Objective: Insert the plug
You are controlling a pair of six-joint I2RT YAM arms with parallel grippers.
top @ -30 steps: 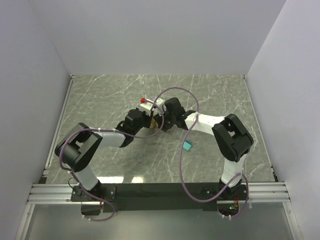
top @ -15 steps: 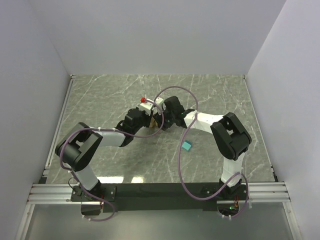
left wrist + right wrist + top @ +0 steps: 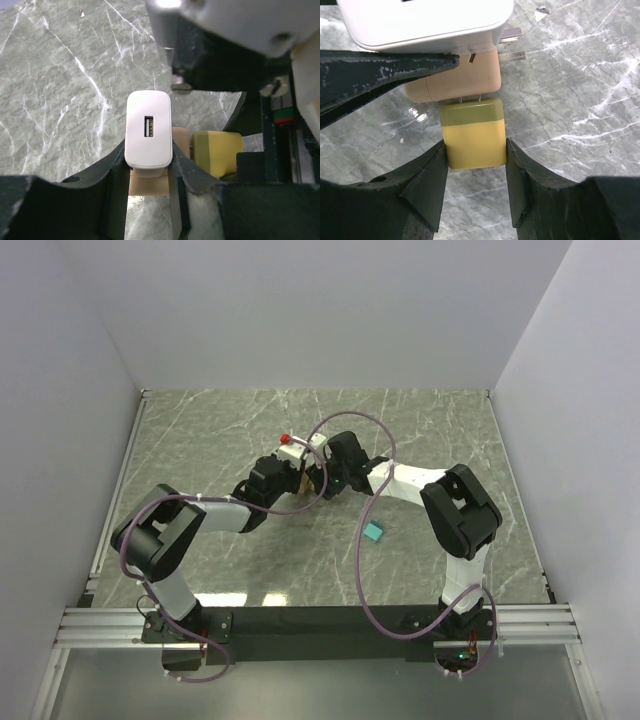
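Both grippers meet at mid-table. A yellow plug [image 3: 474, 135] sits between the fingers of my right gripper [image 3: 474, 170], which is shut on it. Its two thin pins reach into the near face of a tan socket block [image 3: 455, 82], with a thin gap left between them. My left gripper [image 3: 148, 165] is shut on a white USB charger [image 3: 148, 130] that sits against that tan block [image 3: 150, 185]. In the left wrist view the yellow plug [image 3: 217, 150] shows just right of the charger. From above, the left gripper [image 3: 296, 480] and the right gripper [image 3: 318, 478] stand nearly touching.
A small teal block [image 3: 373, 532] lies on the marble table [image 3: 200, 430] near the right arm's elbow. A purple cable [image 3: 362, 570] loops above the right arm. White walls enclose the table on three sides. Two metal prongs [image 3: 512, 45] stick out beside the charger.
The right arm has edged slightly left and forward toward the left gripper. Both grips look unchanged, and the left arm has hardly moved.
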